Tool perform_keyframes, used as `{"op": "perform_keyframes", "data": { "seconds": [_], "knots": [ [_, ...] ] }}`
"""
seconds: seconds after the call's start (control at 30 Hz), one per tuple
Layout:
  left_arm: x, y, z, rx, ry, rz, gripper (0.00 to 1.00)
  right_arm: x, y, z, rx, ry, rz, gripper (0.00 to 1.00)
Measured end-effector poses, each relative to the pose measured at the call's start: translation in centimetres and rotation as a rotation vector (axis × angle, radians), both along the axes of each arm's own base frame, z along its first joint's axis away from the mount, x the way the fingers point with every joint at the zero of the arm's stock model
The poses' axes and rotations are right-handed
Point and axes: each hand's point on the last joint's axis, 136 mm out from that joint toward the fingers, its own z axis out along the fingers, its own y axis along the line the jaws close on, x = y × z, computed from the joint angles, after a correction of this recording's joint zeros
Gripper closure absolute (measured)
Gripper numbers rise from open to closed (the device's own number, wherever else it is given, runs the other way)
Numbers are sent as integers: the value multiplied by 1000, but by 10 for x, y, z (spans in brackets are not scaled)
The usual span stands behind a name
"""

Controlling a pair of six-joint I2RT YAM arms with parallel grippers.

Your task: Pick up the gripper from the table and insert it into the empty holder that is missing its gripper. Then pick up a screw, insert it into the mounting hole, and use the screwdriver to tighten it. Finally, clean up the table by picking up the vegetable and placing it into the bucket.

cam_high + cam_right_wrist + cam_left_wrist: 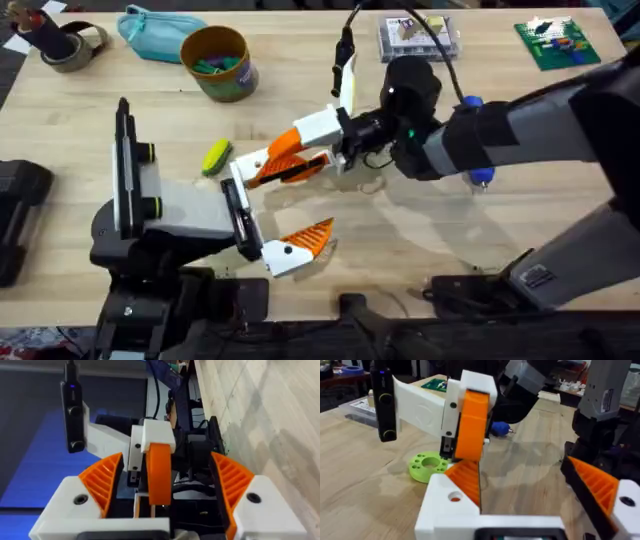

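Observation:
My left gripper [300, 200] hovers open over the table [400, 260]. One of its fingers is the white holder [248, 166] [445, 507], and the orange ribbed gripper [467, 482] [160, 472] sits against it. The other finger is the twin wedge with a white base [300, 242] [600, 487]. My right gripper [285, 160] [165, 457] is rolled on its side and straddles the orange gripper, open, with a gap at each pad. The yellow-green vegetable [216, 157] lies beside the holder. The ochre bucket [218, 62] stands at the back left. The blue screwdriver [482, 178] [500, 428] lies under my right arm.
A bright-green ring [427, 465] lies on the table beyond the holder. Along the back are a teal pouch [160, 30], a tape roll [70, 45], a clear case [418, 38] and a green board [555, 42]. A black device [20, 215] sits at the left edge.

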Motion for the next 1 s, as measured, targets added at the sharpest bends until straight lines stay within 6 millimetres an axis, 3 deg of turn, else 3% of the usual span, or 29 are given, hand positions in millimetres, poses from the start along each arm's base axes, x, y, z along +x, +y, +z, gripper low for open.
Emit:
{"op": "perform_keyframes", "data": {
  "seconds": [0.27, 0.33, 0.37, 0.43, 0.63, 1.0],
  "knots": [
    [0, 0, 0, 0, 0, 0, 13, 36, -28, 19, 71, -105, -103, 9],
    [0, 0, 0, 0, 0, 0, 13, 50, -40, 24, 84, -123, -151, 9],
    [0, 0, 0, 0, -1, 0, 13, 72, -58, 28, 87, -121, -239, 9],
    [0, 0, 0, 0, -1, 0, 13, 87, -69, 30, 86, -115, -298, 9],
    [0, 0, 0, 0, 0, 0, 13, 127, -85, 45, 92, -151, -450, 9],
    [0, 0, 0, 0, -2, -1, 13, 209, -103, 24, -114, -236, -720, 9]
  ]
}}
